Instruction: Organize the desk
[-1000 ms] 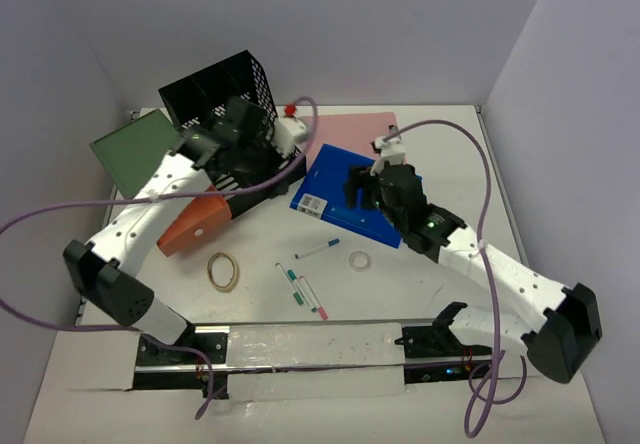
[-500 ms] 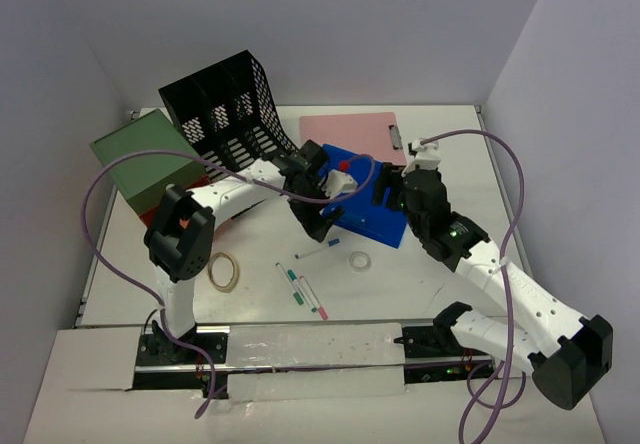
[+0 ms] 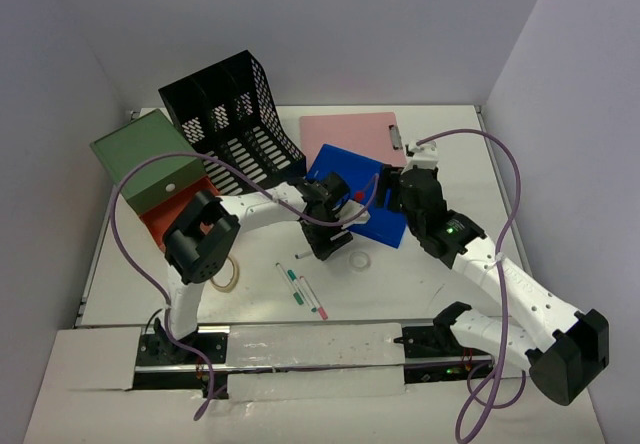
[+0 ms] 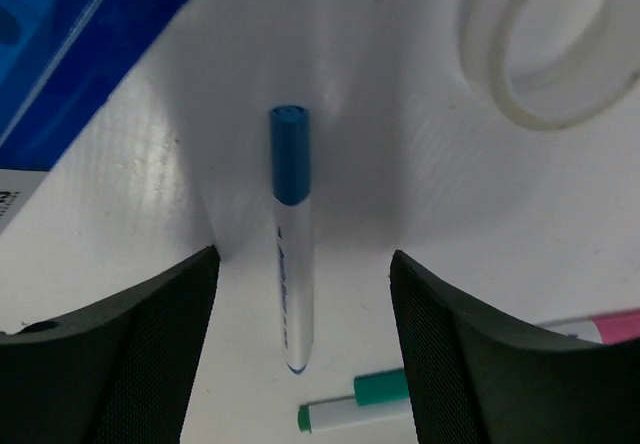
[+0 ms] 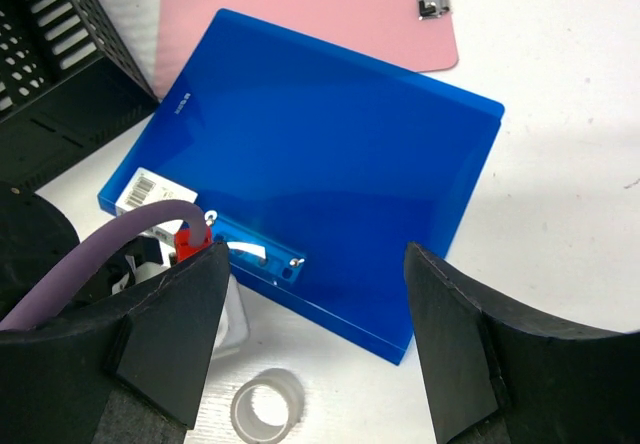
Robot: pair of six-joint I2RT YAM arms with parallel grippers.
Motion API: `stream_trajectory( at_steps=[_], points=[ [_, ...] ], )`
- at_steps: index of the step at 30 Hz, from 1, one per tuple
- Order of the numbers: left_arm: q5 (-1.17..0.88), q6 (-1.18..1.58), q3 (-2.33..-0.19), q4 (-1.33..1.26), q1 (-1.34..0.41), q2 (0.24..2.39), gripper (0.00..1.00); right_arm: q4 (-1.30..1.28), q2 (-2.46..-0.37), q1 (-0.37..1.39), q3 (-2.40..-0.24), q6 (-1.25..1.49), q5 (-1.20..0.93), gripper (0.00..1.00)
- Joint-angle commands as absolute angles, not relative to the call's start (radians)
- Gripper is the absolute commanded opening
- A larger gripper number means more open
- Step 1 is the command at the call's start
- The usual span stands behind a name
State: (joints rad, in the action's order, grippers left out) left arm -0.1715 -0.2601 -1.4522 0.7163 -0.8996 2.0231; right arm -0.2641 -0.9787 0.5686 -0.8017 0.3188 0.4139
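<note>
The white desk [image 3: 430,284] holds scattered stationery. My left gripper [image 3: 325,245] is open and low over a white pen with a blue cap [image 4: 290,249]. The pen lies on the desk between the open fingers [image 4: 130,349], untouched. My right gripper [image 3: 393,190] is open and empty, hovering over the near right part of a blue folder [image 3: 338,164]. In the right wrist view the folder [image 5: 330,164] lies flat below my open right gripper [image 5: 315,264].
A black mesh file organiser [image 3: 230,114] stands at the back left, a green box [image 3: 150,154] and an orange item [image 3: 172,222] beside it. A pink clipboard [image 3: 350,129] lies behind the folder. A clear tape roll [image 3: 358,261], a tan tape ring [image 3: 225,272] and green [image 3: 292,282] and pink [image 3: 313,300] pens lie near the front.
</note>
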Motion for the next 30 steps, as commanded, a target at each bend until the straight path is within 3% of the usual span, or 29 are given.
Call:
stream_trajectory(
  at_steps=[1, 9, 15, 24, 30],
  points=[
    [-0.095, -0.279, -1.468, 0.671, -0.910, 2.073, 0.62, -0.235, -0.957, 0.570, -0.802, 0.308, 0.434, 0.77],
    [-0.093, -0.323, -1.436, 0.747, -0.958, 2.119, 0.35, -0.238, -0.956, 0.569, -0.799, 0.304, 0.451, 0.77],
    [-0.125, -0.330, -1.442, 0.780, -0.958, 2.111, 0.00, -0.240, -0.953, 0.569, -0.801, 0.310, 0.454, 0.77],
    [-0.048, -0.290, -1.547, 0.765, -0.896, 1.931, 0.00, -0.259, -0.925, 0.569, -0.801, 0.322, 0.460, 0.77],
    [-0.019, -0.270, -1.726, 0.908, -0.812, 1.772, 0.00, -0.257, -0.908, 0.569, -0.794, 0.328, 0.452, 0.77]
  ],
)
